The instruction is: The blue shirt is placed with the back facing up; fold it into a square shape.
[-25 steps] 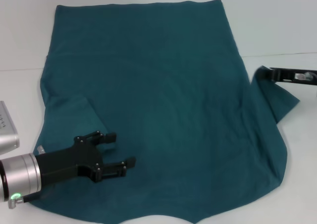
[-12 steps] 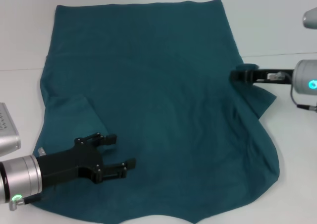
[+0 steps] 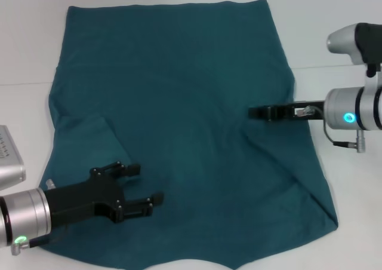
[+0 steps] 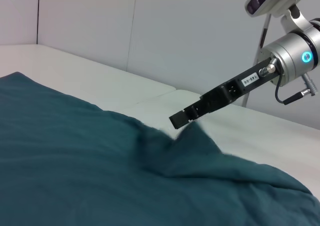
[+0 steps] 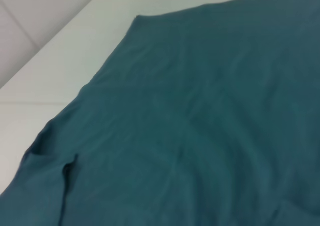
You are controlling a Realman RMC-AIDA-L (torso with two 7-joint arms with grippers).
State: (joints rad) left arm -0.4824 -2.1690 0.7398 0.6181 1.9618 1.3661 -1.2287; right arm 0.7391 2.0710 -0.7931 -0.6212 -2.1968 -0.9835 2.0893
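White table (image 3: 334, 31) under everything, the blue shirt (image 3: 179, 91) spread flat across it. The right gripper (image 3: 258, 112) is opening to let go of the sleeve edge, folded inward over the body. The left gripper (image 3: 140, 185) hovers low with jaws apart. Soft, limp cloth; best pinched at hems and corners.
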